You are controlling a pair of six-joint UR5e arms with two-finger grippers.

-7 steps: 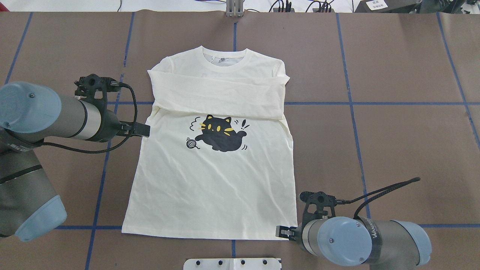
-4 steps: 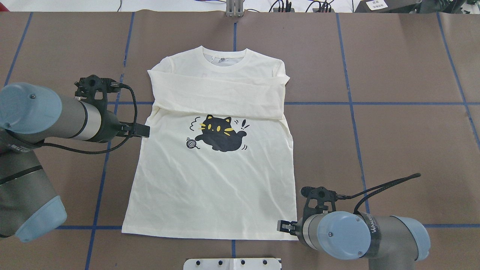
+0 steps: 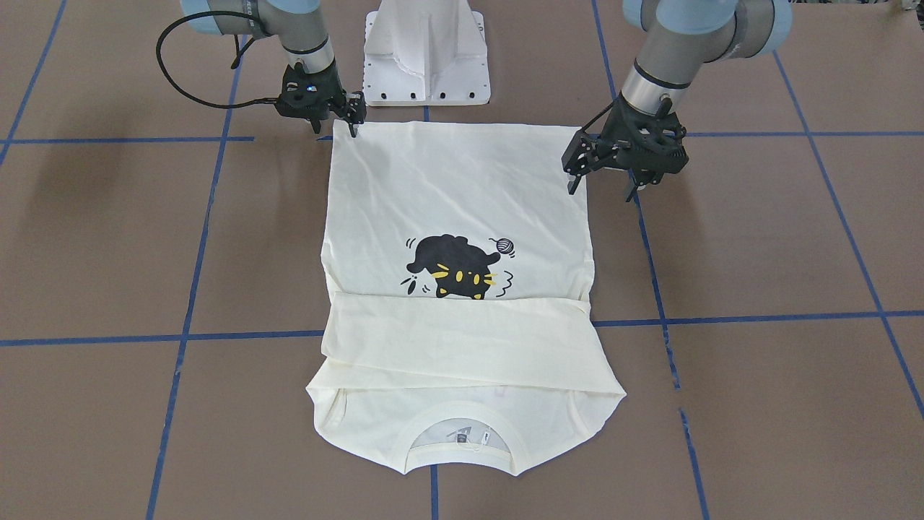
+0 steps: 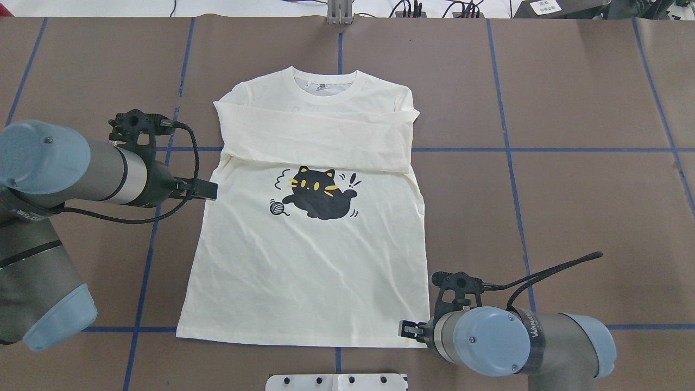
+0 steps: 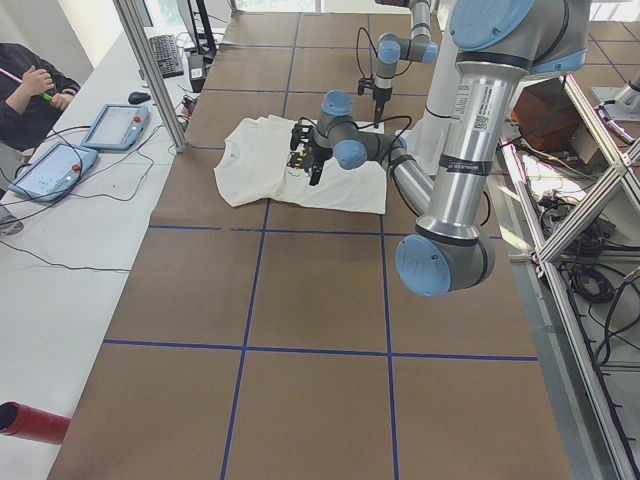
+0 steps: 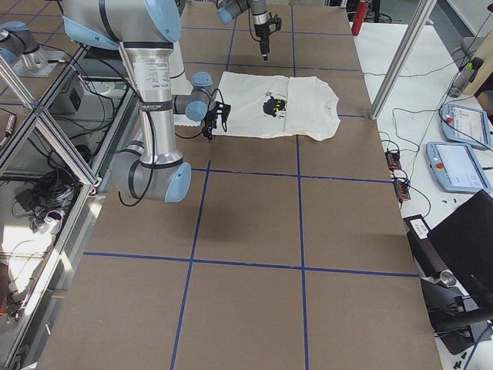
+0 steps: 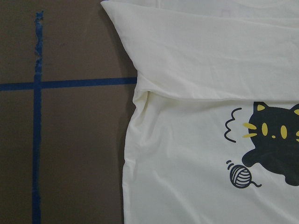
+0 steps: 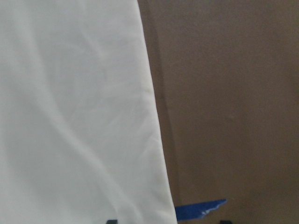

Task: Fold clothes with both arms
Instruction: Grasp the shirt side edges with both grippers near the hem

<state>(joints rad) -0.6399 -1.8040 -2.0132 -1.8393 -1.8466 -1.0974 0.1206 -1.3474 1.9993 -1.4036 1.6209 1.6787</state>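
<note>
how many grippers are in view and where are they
2. The left gripper is by the T-shirt's side edge, level with the cat print; the right gripper is at the hem corner on the robot's right. None looks hidden.

I'm seeing bright, even light from overhead; only soft, faint shadows fall on the table [image 3: 758, 238]. The right wrist feed shows the shirt [image 8: 70, 116] slightly blurred; other views look sharp.

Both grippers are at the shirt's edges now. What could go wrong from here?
1. The right gripper is open just at the T-shirt's hem corner; a shallow pinch might catch only one layer or slip.
2. The left gripper is at the side edge further up, so lifting could skew the fold and spill the folded sleeves.
</note>
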